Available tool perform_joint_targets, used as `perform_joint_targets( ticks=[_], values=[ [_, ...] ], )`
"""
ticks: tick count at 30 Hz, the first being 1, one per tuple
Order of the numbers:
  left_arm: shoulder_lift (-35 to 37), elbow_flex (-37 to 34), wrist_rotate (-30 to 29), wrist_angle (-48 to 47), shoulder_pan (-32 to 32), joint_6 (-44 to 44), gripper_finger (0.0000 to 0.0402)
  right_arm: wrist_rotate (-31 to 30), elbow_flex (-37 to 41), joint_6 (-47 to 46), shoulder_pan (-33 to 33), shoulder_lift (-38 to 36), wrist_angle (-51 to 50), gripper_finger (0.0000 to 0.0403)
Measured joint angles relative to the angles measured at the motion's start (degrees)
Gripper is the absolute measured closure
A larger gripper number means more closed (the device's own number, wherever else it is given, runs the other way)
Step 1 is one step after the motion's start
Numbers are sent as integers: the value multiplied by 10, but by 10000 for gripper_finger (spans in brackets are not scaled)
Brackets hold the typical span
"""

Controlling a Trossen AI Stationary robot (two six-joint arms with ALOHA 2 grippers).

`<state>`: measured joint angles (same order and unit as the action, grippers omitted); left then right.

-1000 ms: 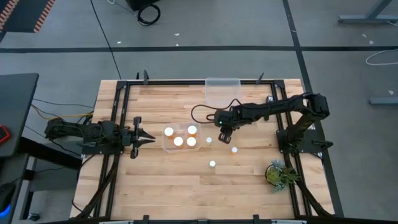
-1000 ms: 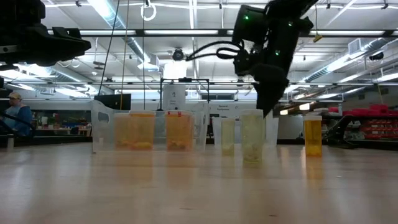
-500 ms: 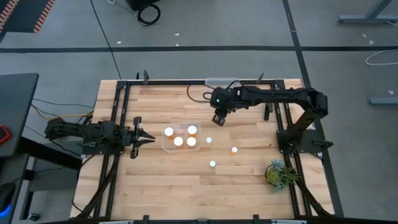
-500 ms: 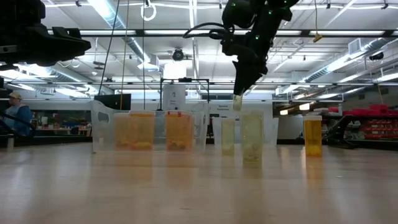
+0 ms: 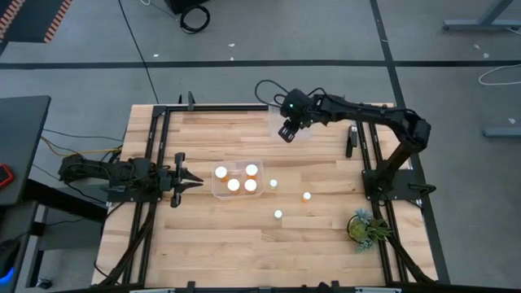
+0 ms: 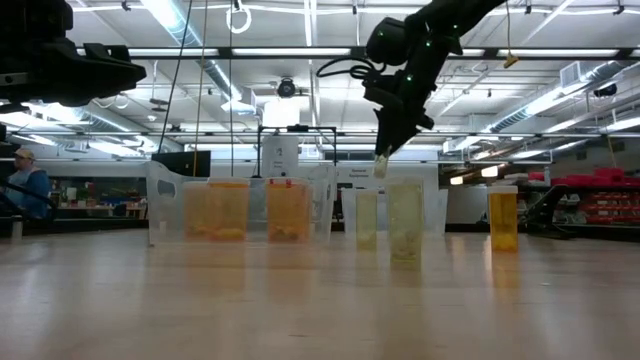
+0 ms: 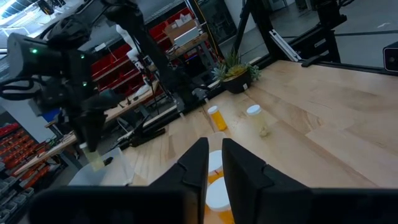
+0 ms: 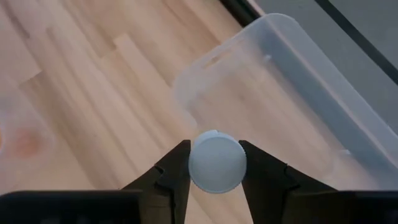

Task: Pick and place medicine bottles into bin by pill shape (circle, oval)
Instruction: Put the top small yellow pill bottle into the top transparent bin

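Right gripper (image 5: 286, 133) is up in the air over the far side of the table, at the near-left corner of the clear empty bin (image 5: 303, 122) by the far rail. Its fingers are clamped on a small medicine bottle (image 8: 216, 162). From the wrist camera only the white cap shows, round, pinched between the two dark fingers with a finger touching each side. The bin's rim and floor lie just past the cap. From table height the bottle (image 6: 381, 166) hangs pale from the fingertips, well above the tabletop, with the arm slanting down to it from the upper right.

Left gripper (image 5: 186, 179) is held up in the air at the left side of the table, fingers nearly closed, pointing toward the second clear bin (image 5: 218, 190). It grasps nothing.

That second bin sits mid-table and holds four larger bottles (image 5: 234, 185), white caps glowing, close together.

Three more bottles stand loose on the wood, to the right of that bin: one (image 5: 273, 183) just beside it, one with an orange body (image 5: 307, 196) farther right, one (image 5: 278, 214) nearer the front edge. All three are well apart from the right gripper.

Small green plant (image 5: 365, 227) at the front right corner. A person (image 6: 25, 187) is in the room beyond, far left.
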<state>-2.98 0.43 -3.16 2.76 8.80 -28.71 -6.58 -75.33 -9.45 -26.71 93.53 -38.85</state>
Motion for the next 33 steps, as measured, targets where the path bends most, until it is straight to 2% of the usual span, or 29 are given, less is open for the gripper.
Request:
perform_joint_targets(
  ticks=[9, 23, 33],
  values=[
    [0, 0, 0, 0, 0, 0, 338, -2, 0, -19, -41, 20, 5, 270],
    [0, 0, 0, 0, 0, 0, 345, -20, 0, -56, -97, 107, 1, 270],
    [0, 0, 0, 0, 0, 0, 345, -30, 0, -105, -117, 110, -23, 269]
  ],
)
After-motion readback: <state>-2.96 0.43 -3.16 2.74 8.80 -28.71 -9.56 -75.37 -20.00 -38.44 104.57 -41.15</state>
